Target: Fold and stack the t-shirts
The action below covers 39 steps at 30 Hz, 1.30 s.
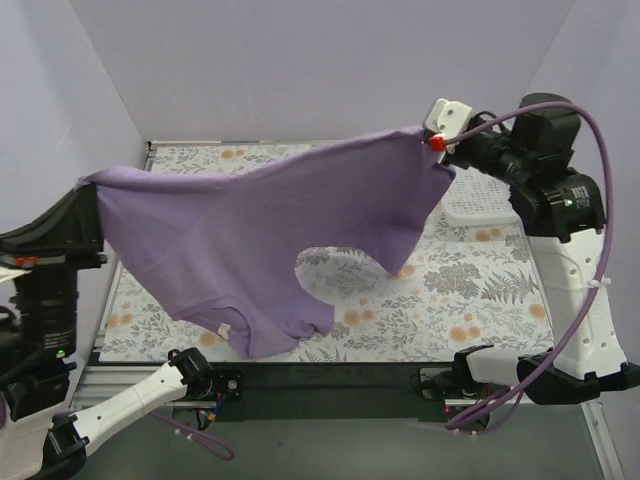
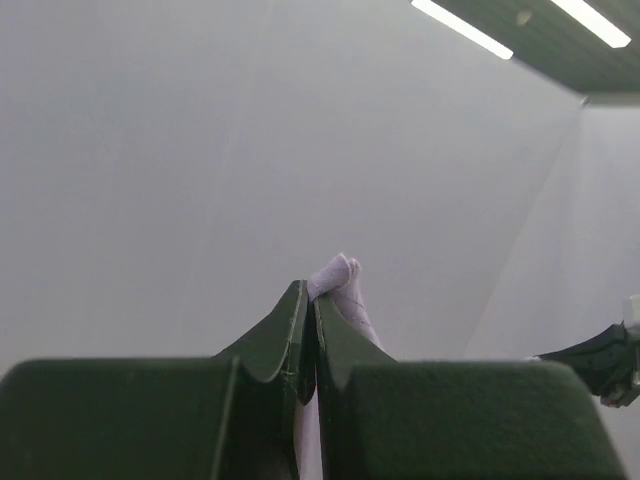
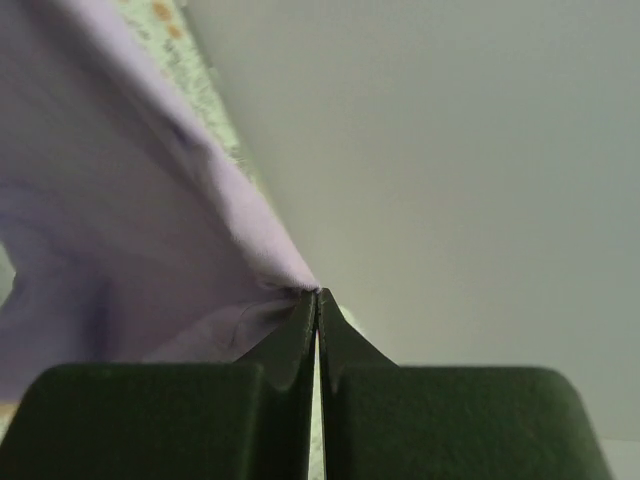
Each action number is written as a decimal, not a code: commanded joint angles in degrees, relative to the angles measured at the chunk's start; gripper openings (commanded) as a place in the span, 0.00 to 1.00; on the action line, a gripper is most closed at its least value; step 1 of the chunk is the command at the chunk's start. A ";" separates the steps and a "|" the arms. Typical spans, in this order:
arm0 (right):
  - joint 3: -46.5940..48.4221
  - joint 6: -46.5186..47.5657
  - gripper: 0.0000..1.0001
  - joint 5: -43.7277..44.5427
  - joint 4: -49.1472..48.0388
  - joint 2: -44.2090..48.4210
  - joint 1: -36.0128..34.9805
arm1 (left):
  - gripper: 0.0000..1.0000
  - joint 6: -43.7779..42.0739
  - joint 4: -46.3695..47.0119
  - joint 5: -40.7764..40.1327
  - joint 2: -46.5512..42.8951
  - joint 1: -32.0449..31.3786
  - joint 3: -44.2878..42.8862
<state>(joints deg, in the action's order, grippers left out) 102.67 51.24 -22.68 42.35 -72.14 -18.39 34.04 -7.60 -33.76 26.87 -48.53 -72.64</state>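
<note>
A lavender-purple t-shirt [image 1: 250, 230] hangs spread in the air above the table, stretched between my two grippers. My left gripper [image 1: 88, 188] is shut on its left corner at the left wall. In the left wrist view a small fold of the t-shirt [image 2: 340, 275] sticks out past that gripper [image 2: 312, 296]. My right gripper [image 1: 432, 140] is shut on the shirt's right corner, high at the back right. The right wrist view shows the cloth [image 3: 130, 230] running into the closed tips of that gripper [image 3: 317, 293]. The shirt's lower edge, with a white tag [image 1: 224, 330], sags toward the table's near edge.
A floral-patterned table top [image 1: 450, 290] lies beneath the shirt. A white lattice basket [image 1: 470, 205] sits at the back right, partly behind the right arm. Plain walls close in the left, back and right sides.
</note>
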 commanded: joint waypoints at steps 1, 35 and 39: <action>9.10 1.05 0.01 1.58 0.02 1.38 1.51 | 0.00 -3.46 4.26 6.24 0.28 0.19 -5.83; -3.80 -22.40 0.01 3.33 -24.32 -24.68 1.87 | 0.00 16.19 26.94 8.93 27.86 32.05 23.50; 3.39 -26.36 0.01 8.42 -28.54 -34.98 1.61 | 0.00 28.42 26.86 18.44 43.32 45.52 19.06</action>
<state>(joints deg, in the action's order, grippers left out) 99.53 30.39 -18.59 23.07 -103.79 -16.45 45.56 22.00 -26.20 64.27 -9.37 -49.30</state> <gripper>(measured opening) 0.020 0.018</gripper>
